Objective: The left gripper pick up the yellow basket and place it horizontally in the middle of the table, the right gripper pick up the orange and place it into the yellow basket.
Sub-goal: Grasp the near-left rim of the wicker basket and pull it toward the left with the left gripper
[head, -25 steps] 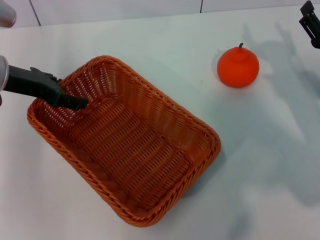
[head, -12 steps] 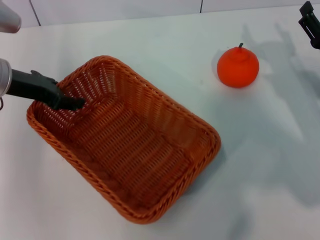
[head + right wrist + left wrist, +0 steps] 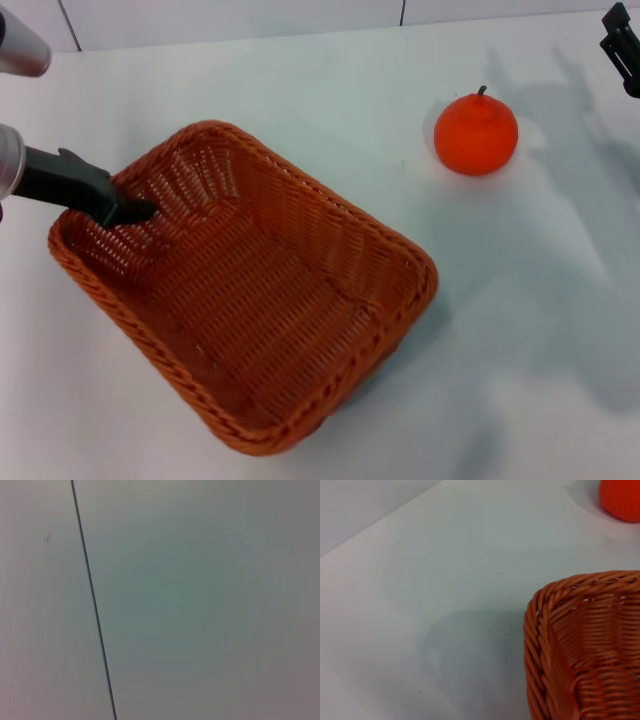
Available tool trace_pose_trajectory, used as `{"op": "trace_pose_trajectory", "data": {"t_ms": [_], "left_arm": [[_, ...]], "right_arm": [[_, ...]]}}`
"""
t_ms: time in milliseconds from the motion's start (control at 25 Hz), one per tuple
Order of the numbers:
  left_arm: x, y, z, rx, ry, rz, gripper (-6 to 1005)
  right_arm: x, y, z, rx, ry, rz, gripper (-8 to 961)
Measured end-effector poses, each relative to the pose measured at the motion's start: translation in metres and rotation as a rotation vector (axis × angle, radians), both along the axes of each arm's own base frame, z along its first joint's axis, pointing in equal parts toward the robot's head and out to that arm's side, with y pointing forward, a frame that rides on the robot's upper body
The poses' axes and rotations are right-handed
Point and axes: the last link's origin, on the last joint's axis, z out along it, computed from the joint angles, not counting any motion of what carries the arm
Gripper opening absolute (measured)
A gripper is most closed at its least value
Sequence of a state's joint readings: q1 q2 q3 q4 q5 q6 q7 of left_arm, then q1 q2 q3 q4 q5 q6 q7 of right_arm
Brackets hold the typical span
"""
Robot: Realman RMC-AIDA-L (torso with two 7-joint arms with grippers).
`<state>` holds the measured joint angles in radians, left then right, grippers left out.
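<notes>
The basket (image 3: 260,310), orange-brown wicker, lies slantwise on the left half of the white table (image 3: 300,70). My left gripper (image 3: 125,208) is closing on the basket's far-left wall, one finger inside it. The basket's corner also shows in the left wrist view (image 3: 590,645). The orange (image 3: 476,134) sits on the table to the far right of the basket, apart from it; its edge shows in the left wrist view (image 3: 622,497). My right gripper (image 3: 622,45) hangs at the upper right edge, away from the orange.
A dark seam (image 3: 92,600) runs across the plain surface in the right wrist view. Bare white table lies between the basket and the orange, and along the right side.
The left gripper has drawn back to the left with the basket's wall in it. The basket has shifted a little leftward. The orange and the right gripper have not moved.
</notes>
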<state>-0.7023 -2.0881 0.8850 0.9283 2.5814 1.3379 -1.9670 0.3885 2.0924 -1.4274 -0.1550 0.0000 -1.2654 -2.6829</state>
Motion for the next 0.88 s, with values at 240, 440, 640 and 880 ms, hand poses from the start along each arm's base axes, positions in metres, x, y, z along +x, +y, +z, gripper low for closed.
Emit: {"op": "trace_pose_trajectory", "data": {"t_ms": [240,440,640,880], "left_arm": [[0.0063,0.0006,0.0037,0.03,-0.006,-0.009,288],[0.0081,-0.0006,0.0032,0.02,-0.008,0.0,255],[0.008,-0.0009,0.0038,0.02,-0.012,0.017,207],[0.0105,0.0025,0.0092,0.051,-0.045,0.11,191]], "right_arm": [[0.0017,-0.0017,0.0006,0.004,0.002,-0.005,940],[0.0022,-0.0026,0.0011,0.007,0.003,-0.005,940],[0.0029,-0.0035,0.0012,0.008,0.003,-0.007,940],[0.0023,-0.0039,0.0002,0.006,0.003,-0.005,940]]}}
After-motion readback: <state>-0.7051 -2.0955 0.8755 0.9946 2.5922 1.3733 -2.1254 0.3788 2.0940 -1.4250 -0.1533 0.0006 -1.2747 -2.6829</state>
